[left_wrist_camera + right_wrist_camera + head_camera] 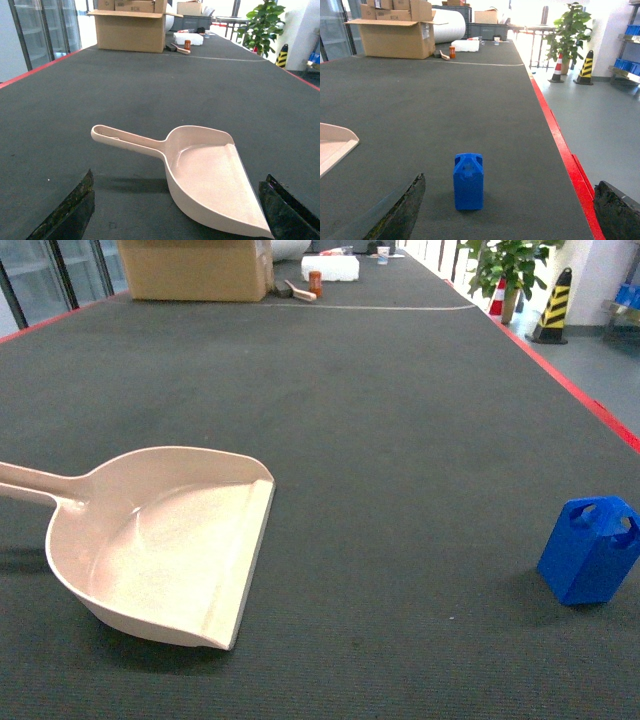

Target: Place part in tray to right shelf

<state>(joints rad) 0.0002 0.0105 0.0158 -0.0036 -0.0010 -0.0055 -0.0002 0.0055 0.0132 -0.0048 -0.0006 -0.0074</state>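
The beige tray (165, 545) lies on the dark mat at the left, handle pointing left, front lip facing right; nothing lies in it. The left wrist view shows the tray (205, 175) just ahead of my open left gripper (177, 212), whose jaws stand wide apart with nothing between them. A small bright-blue part (590, 550) stands upright near the mat's right edge. It appears again as the part (468, 181) a short way ahead of my open right gripper (512, 212), left of its centre. The right shelf is partly in view. Neither gripper shows in the head view.
A red strip (580, 390) marks the mat's right edge, with floor beyond. Far back stand a cardboard box (195, 268), a white box (330, 268) and an orange can (315, 281). A potted plant (505, 270) and striped cone (553, 305) stand off to the right.
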